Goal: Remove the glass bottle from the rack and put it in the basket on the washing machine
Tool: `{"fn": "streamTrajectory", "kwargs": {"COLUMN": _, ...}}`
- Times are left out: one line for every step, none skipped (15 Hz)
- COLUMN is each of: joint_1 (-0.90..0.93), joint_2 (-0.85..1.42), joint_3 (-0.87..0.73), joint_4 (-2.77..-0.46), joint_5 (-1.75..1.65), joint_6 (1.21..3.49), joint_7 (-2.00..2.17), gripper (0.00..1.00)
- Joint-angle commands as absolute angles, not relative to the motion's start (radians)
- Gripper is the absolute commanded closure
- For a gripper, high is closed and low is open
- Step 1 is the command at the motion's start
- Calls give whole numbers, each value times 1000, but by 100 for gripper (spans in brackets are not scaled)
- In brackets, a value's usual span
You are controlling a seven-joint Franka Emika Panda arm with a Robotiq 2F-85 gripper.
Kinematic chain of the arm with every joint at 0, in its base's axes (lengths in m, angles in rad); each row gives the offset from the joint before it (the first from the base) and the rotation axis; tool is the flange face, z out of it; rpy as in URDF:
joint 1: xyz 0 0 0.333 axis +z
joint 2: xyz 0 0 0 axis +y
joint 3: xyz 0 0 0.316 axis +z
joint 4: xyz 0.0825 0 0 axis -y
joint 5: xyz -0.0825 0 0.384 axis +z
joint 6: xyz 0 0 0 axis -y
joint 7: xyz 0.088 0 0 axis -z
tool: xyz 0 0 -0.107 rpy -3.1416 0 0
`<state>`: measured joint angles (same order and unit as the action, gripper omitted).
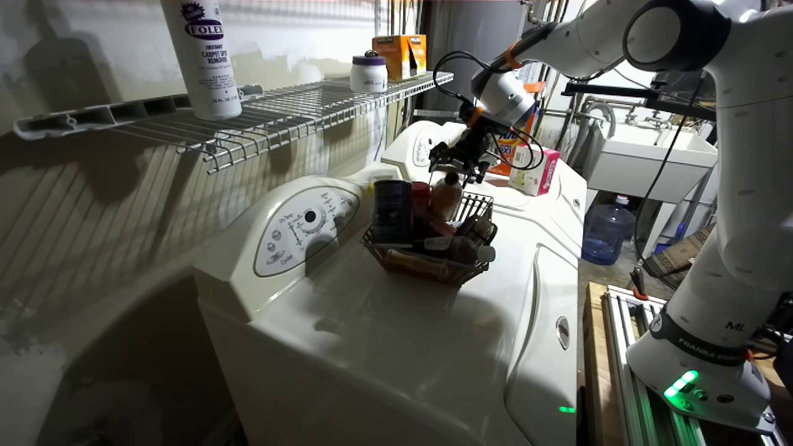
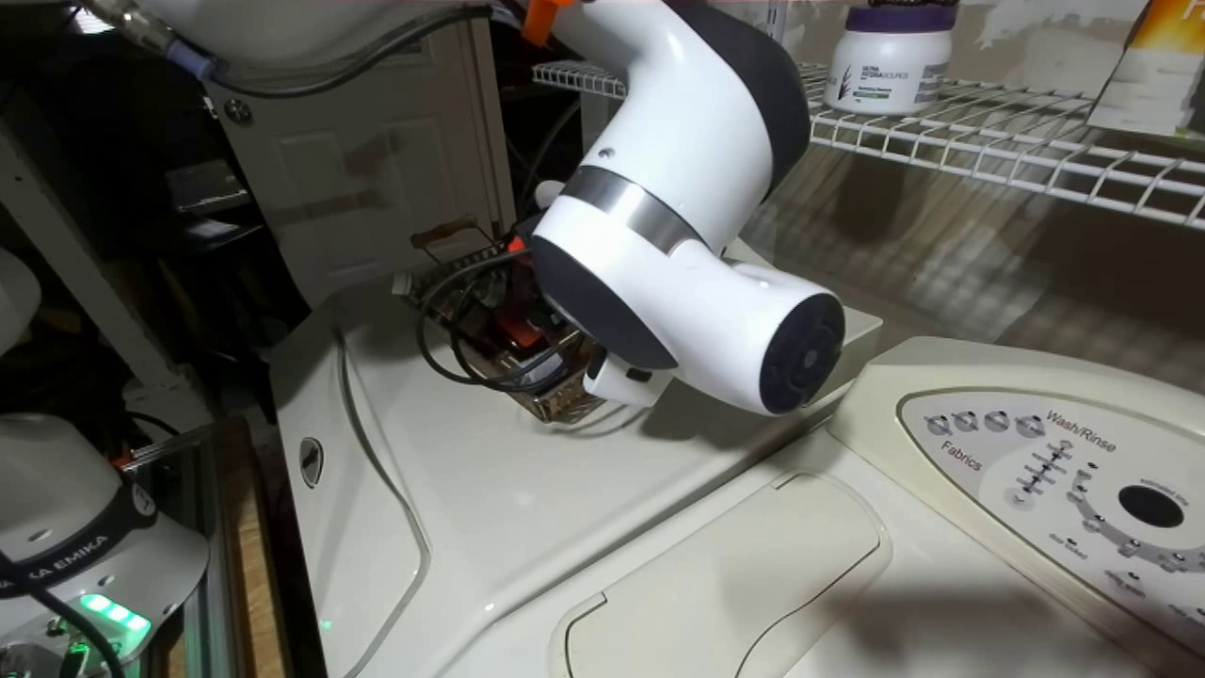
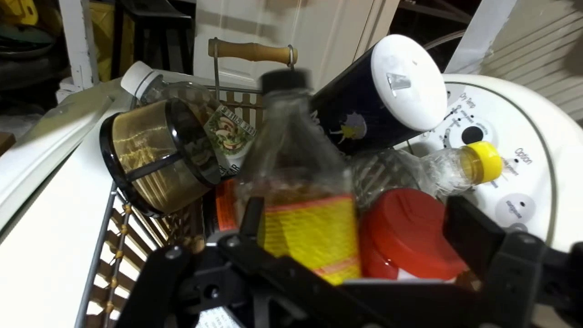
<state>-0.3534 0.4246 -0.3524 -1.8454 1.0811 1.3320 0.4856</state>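
A clear bottle with a white cap and pale label lies tilted in the basket (image 3: pixel 114 269); it also shows in an exterior view (image 1: pixel 461 248). My gripper (image 3: pixel 357 214) is open, fingers wide apart, over the basket; it also shows in an exterior view (image 1: pixel 451 173). The blurred, upright black-capped glass bottle (image 3: pixel 305 182) with a yellow label stands beyond the left finger, apart from the right. The basket stands on a white machine (image 1: pixel 384 347) with a "Dry Temp" panel. The wire rack (image 1: pixel 297 111) is on the wall.
The basket also holds a red-lidded jar (image 3: pixel 414 232), a dark canister (image 1: pixel 392 210), a yellow-capped bottle (image 3: pixel 437 168) and a gold filter (image 3: pixel 150 159). A Folex bottle (image 1: pixel 207 62), a purple-lidded jar (image 1: pixel 368 74) and an orange box (image 1: pixel 399 56) are on the rack. The neighbouring machine (image 2: pixel 734 565) reads "Wash/Rinse".
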Motion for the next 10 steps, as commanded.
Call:
{"fn": "streamTrajectory", "kwargs": {"joint_1": -351, "joint_2": 354, "joint_3": -369, "joint_4": -1869, "joint_5": 1088, "joint_6": 1384, "joint_7": 512, "gripper": 0}}
{"fn": "streamTrajectory", "kwargs": {"joint_1": -348, "joint_2": 335, "joint_3": -374, "joint_4": -1874, "joint_5": 1083, "joint_6": 1403, "joint_7": 515, "gripper": 0}}
{"fn": "streamTrajectory", "kwargs": {"joint_1": -345, "joint_2": 317, "joint_3": -377, "joint_4": -1877, "joint_5": 1078, "joint_6": 1423, "joint_7": 517, "gripper": 0}}
{"fn": "streamTrajectory", "kwargs": {"joint_1": -340, "joint_2": 295, "joint_3": -380, "joint_4": -1883, "joint_5": 1071, "joint_6": 1448, "joint_7": 521, "gripper": 0}}
{"fn": "streamTrajectory", "kwargs": {"joint_1": -335, "joint_2": 275, "joint_3": -380, "joint_4": -1887, "joint_5": 1062, "joint_6": 1473, "joint_7": 528, "gripper": 0}}
{"fn": "streamTrajectory", "kwargs": {"joint_1": -329, "joint_2": 256, "joint_3": -380, "joint_4": -1892, "joint_5": 1053, "joint_6": 1501, "joint_7": 530, "gripper": 0}}
{"fn": "streamTrajectory", "kwargs": {"joint_1": -320, "joint_2": 232, "joint_3": -378, "joint_4": -1901, "joint_5": 1039, "joint_6": 1538, "joint_7": 533, "gripper": 0}}
{"fn": "streamTrajectory", "kwargs": {"joint_1": -313, "joint_2": 211, "joint_3": -375, "joint_4": -1908, "joint_5": 1026, "joint_6": 1571, "joint_7": 533, "gripper": 0}}
{"fn": "streamTrajectory", "kwargs": {"joint_1": -305, "joint_2": 191, "joint_3": -372, "joint_4": -1912, "joint_5": 996, "joint_6": 1598, "joint_7": 531, "gripper": 0}}
{"fn": "streamTrajectory", "kwargs": {"joint_1": -295, "joint_2": 172, "joint_3": -368, "joint_4": -1916, "joint_5": 964, "joint_6": 1631, "joint_7": 532, "gripper": 0}}
